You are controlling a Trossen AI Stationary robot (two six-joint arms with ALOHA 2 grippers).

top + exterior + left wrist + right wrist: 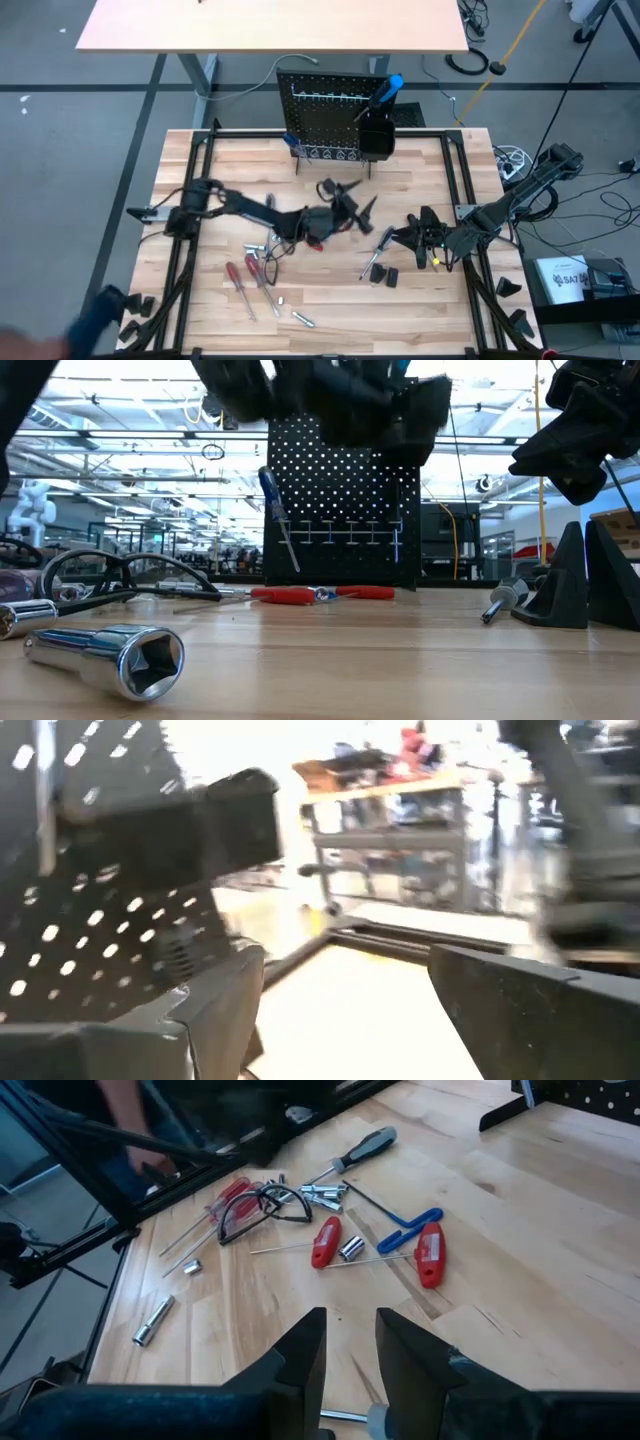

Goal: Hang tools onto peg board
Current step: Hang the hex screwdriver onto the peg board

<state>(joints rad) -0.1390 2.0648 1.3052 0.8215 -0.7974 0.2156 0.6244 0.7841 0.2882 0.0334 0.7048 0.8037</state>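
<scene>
One blue screwdriver [389, 89] sits in the peg board [330, 125] bin; beside the empty, open left gripper [352, 212], tools [262, 272] litter the surface; right gripper [412, 237] narrowly parted, idle.

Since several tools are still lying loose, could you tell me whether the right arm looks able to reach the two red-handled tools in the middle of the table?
Probably yes: the right gripper faces the red-handled tools across the table, a screwdriver and two small black blocks between.

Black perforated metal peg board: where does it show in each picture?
High view: black perforated metal peg board, centre of the table's far edge.
Low view: upright, mid-picture.
Left wrist view: close, filling the left side.
Right wrist view: just its bottom, top right corner.
Shared landmark: the pale wooden table top.
</scene>
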